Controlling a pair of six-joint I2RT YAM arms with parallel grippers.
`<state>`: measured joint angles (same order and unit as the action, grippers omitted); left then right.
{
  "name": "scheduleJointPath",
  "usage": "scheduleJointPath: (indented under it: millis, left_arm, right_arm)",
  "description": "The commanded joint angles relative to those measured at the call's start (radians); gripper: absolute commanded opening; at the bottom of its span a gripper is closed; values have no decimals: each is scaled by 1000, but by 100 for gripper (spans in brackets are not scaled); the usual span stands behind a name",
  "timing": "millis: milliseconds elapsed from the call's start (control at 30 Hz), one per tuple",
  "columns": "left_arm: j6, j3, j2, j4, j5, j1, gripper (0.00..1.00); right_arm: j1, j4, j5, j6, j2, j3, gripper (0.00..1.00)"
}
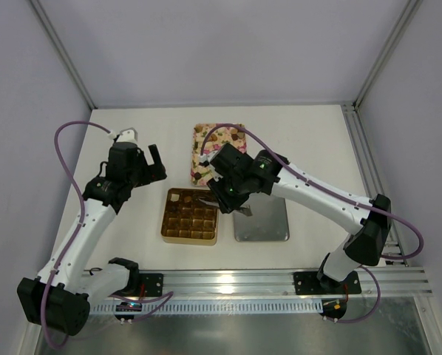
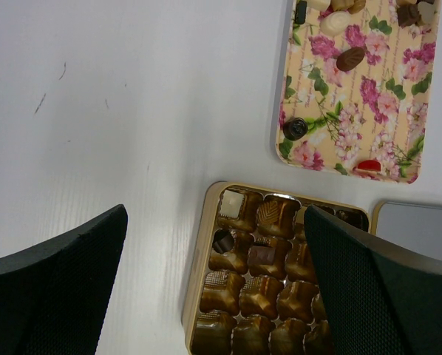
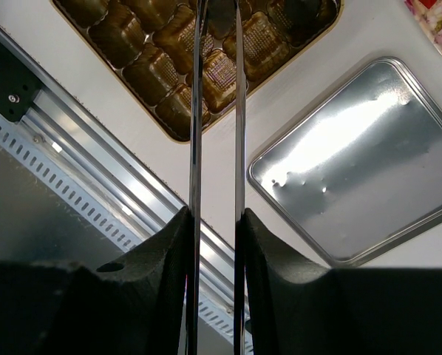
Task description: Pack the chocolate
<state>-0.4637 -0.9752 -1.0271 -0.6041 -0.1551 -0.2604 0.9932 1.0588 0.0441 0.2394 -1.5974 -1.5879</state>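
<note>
Several chocolates [image 2: 259,255] sit in cells of the gold box [image 2: 199,296] between the left hand's [image 2: 215,222] fingers, among them a cream-topped piece [image 2: 232,201], a dark piece [image 2: 222,241] and a brown square. Ahead and to its right, a dark rosette [image 2: 296,127], a brown oval [image 2: 350,58] and a cream-white piece [image 2: 335,22] lie loose on the flowered tray [image 2: 398,96].

white bench [image 1: 132,133]. the tray [image 2: 332,126] at upper right is cream with pink flowers and green leaves. the box [image 2: 194,288] is gold with glossy brown cells. chocolate [image 2: 350,58] pieces are dark brown, light brown and cream-white; one is red. silver lid [image 1: 265,222]; purple cables [image 1: 57,139].
</note>
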Motion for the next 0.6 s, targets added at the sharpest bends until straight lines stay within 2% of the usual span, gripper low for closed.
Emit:
scheduleJointPath:
  millis: [0,367,567]
  left_arm:
    - [3,-10,21,4,5,1,100]
    - [3,-10,21,4,5,1,100]
    - [3,-8,22,4,2,1,100]
  right_arm:
    - [9,-43,8,11,5,-18,34]
    - [18,-56,7,9,-24,-9,36]
    - [19,-57,2,6,-35,-6,40]
